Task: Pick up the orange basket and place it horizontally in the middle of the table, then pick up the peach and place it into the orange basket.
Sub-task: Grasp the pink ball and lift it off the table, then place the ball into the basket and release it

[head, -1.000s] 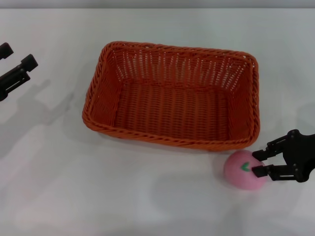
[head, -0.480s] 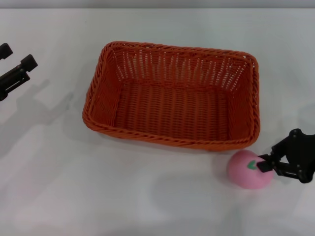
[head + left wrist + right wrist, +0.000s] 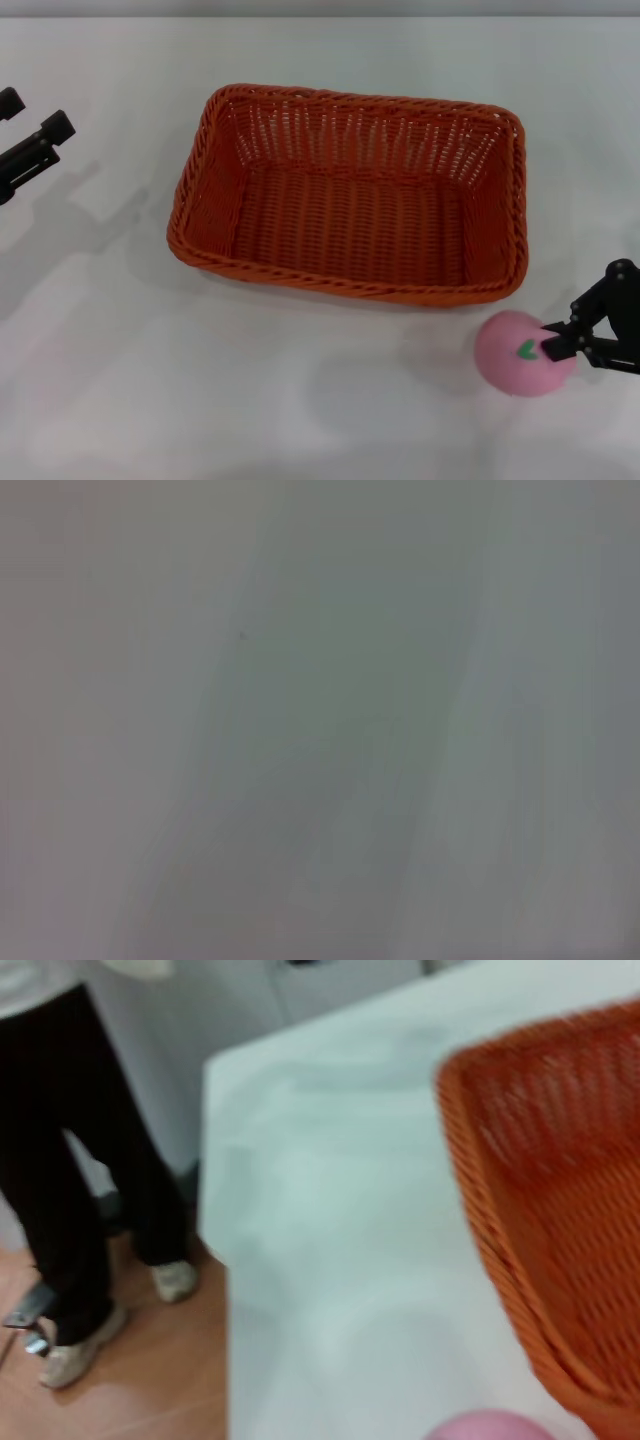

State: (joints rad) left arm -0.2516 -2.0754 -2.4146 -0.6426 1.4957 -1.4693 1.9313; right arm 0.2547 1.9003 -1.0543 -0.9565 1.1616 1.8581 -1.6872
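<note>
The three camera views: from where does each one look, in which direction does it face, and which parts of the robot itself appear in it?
Head view: from the robot's head, facing forward and down at the table; shows the left gripper parked at the left edge and the right gripper at the peach.
Left wrist view: on the left arm's wrist; shows only a blurred pale surface, no robot part.
Right wrist view: on the right arm's wrist, facing across the table to a standing person; no fingers visible.
Shared: head and right wrist views both show the orange basket and the peach.

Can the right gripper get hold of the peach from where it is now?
Yes: the right gripper already holds the peach, fingers against its right side, lifted off the table beside the orange basket. Nothing stands between them.
</note>
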